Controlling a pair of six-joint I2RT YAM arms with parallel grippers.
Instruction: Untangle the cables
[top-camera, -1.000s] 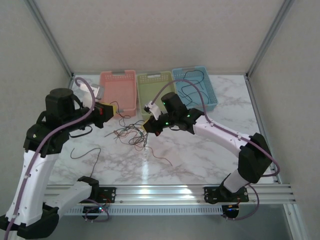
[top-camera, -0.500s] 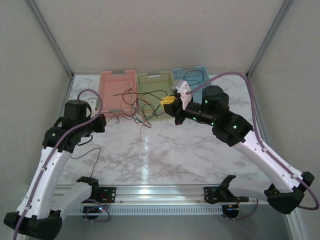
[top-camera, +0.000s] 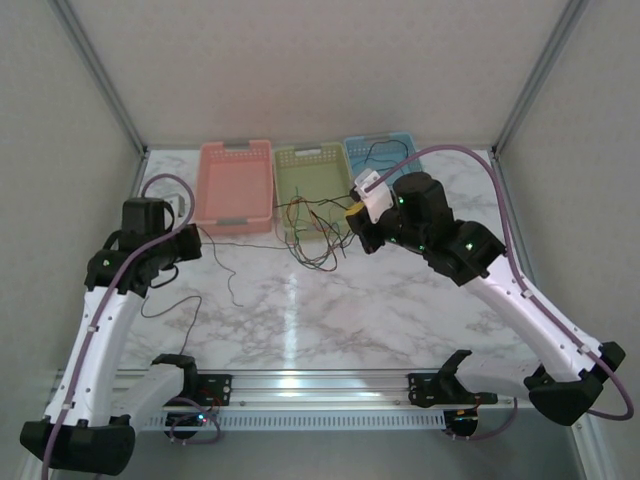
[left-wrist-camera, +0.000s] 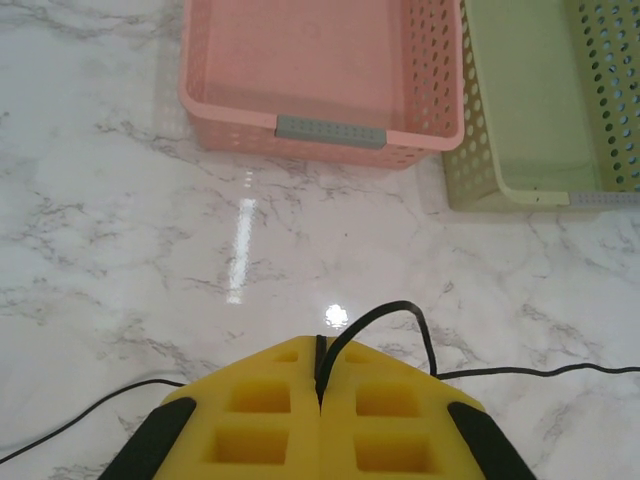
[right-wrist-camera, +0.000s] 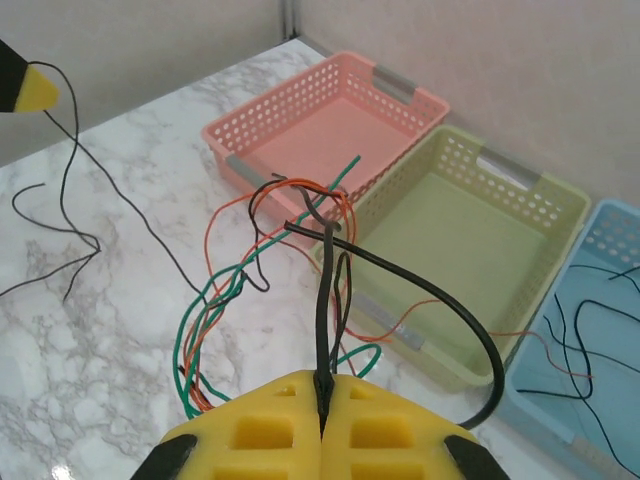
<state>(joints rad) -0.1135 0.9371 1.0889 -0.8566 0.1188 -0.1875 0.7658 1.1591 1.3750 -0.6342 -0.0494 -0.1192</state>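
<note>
Three baskets stand in a row at the far edge of the table (top-camera: 380, 310): the pink basket (top-camera: 236, 150) at the left, the green basket (top-camera: 310, 152) in the middle and the blue basket (top-camera: 375, 140) at the right. A few sorted black cables (right-wrist-camera: 580, 350) lie in the blue basket. No cable is seen lying in the other two.

By this evidence, the task is partly done, with most of the separation left to do. The cable bundle (top-camera: 315, 235) of red, green and black strands is knotted together. It hangs at the near rim of the green basket.

The right gripper (right-wrist-camera: 322, 385) has its jaws closed on one black lead at the top of the bundle. The bundle's long axis runs downward from this grip, and its loops spread to the left.

One black strand (top-camera: 240, 245) leaves the bundle and runs almost level to the left. Its long axis lies left to right across the table. The left gripper (left-wrist-camera: 320, 375) has its jaws pressed together on this strand. The strand is drawn out but not yet free.

One loose black cable (top-camera: 170, 298) lies on the near left of the table, apart from the bundle.
</note>
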